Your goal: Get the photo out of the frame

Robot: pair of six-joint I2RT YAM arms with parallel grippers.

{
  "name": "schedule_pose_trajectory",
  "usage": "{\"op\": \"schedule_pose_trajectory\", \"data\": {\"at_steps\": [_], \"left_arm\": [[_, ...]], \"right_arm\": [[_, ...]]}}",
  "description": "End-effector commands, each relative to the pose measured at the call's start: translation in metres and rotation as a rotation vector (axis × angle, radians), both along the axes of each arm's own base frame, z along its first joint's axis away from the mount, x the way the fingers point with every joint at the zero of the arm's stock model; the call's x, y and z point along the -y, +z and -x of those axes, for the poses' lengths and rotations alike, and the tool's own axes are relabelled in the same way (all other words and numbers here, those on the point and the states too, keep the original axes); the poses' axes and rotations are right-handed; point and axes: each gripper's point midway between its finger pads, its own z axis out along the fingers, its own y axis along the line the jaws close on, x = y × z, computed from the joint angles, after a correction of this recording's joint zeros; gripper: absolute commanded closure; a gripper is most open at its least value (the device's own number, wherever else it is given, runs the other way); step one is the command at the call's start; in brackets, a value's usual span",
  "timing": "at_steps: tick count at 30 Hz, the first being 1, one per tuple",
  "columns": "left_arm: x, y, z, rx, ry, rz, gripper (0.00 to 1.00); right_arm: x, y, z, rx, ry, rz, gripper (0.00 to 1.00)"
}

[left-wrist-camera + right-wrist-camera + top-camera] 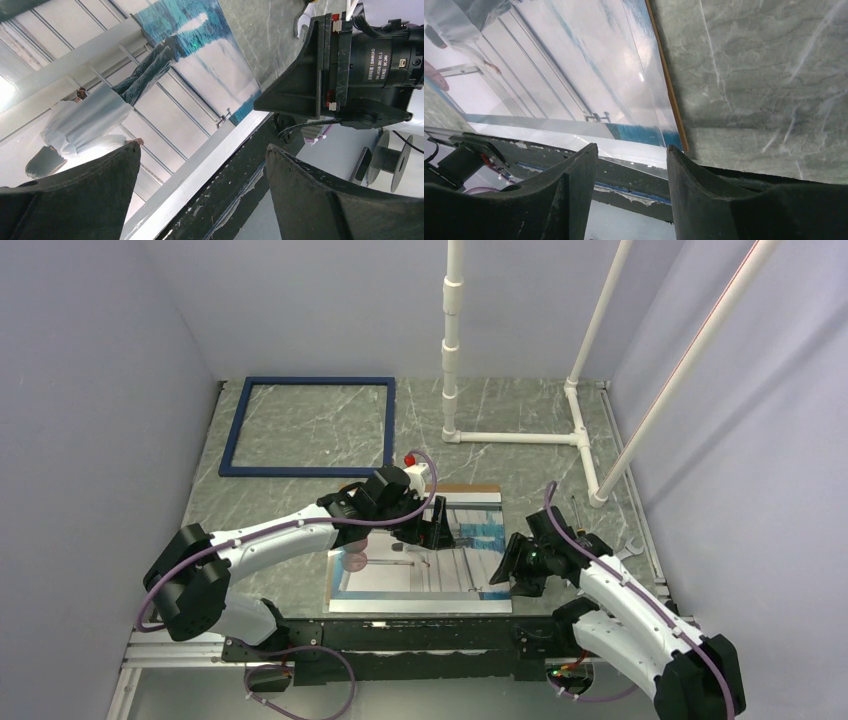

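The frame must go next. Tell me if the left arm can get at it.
Probably yes. The frame lies flat and alone at the table's far left with nothing on it, and the left hand hangs open and empty over the photo.

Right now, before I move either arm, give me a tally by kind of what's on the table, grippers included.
frame, navy, lying apart with nothing in it: 1
photo: 1
white pipe stand: 1
wrench: 1
Grippers: 2, the left gripper and the right gripper
Total: 6
Not counted: whatever else is by the table's right edge, slim and too small to tell.
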Motion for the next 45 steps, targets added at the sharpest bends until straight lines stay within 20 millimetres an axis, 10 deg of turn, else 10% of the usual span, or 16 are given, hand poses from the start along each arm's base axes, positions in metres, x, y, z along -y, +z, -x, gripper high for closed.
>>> {"op": "schedule_pose_trajectory", "data": {"at_steps": [1, 9, 30, 45], "left_arm": [[0.001, 0.006, 0.002, 0.02, -0.013, 0.01, 0.03], [-0.003, -0.012, -0.001, 0.005, 0.008, -0.037, 0.02], [-0.038, -0.059, -0.012, -0.014, 0.139, -0.2, 0.01], [-0.046, -0.068, -0.018, -0.004, 0.183, -0.241, 0.01]], "right_arm": [[-0.012, 0.013, -0.018, 0.057, -0.004, -0.055, 0.45], [0.02, -0.002, 0.003, -0.027, 0.014, 0.127, 0.29], [0.001, -0.024, 0.021, -0.016, 0.073, -0.026, 0.51], [-0.014, 0.005, 0.009, 0.06, 0.046, -0.131, 0.56]]}}
